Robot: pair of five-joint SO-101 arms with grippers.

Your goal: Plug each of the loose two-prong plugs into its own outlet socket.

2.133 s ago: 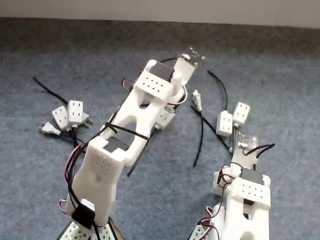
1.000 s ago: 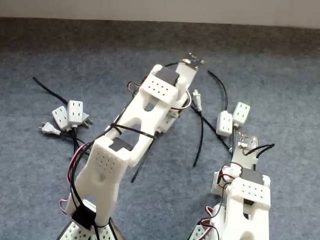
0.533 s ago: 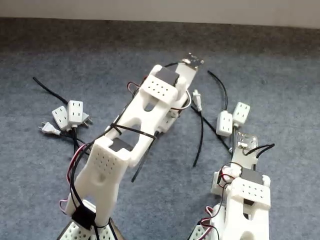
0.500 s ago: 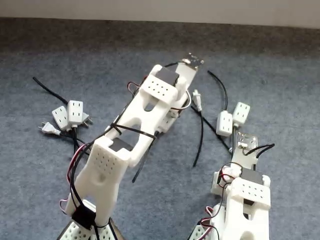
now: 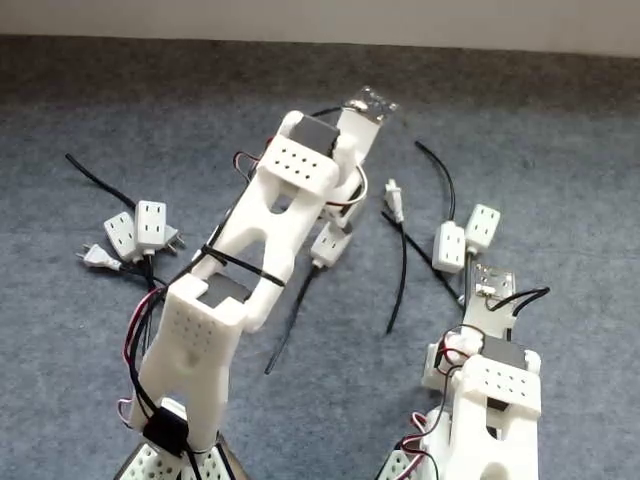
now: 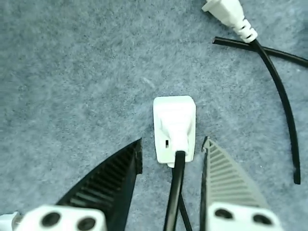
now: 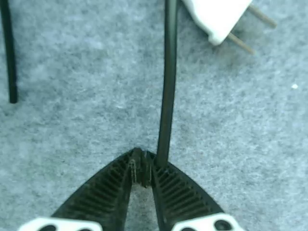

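Grey carpet [image 5: 560, 170] covers the table. L arm [image 5: 250, 260] stretches out over the middle. R arm [image 5: 490, 385] sits at the near right edge.

L gripper [image 6: 172, 141] is spread wide, holding nothing. Its fingers stand either side of a white outlet [image 6: 174, 102] w/o touching it. R gripper [image 7: 143, 162] is pinched closed, tips meeting. A black cable [image 7: 166, 86] runs right against one tip; can't tell if it's caught.

Left outlet pair [image 5: 137, 230] lies far left on the carpet. Right outlet pair [image 5: 465, 238] lies just ahead of the R arm. A white block w/ two bare prongs [image 7: 219, 17] lies beside the black cable.

A seated plug [image 6: 176, 130] is in the outlet btwn the L fingers, its cord [image 6: 174, 192] running back btwn them. A loose plug [image 5: 394, 198] lies flat btwn the L arm and the right outlet pair, in no socket. A second loose plug [image 5: 97, 258] lies near the left outlet pair.
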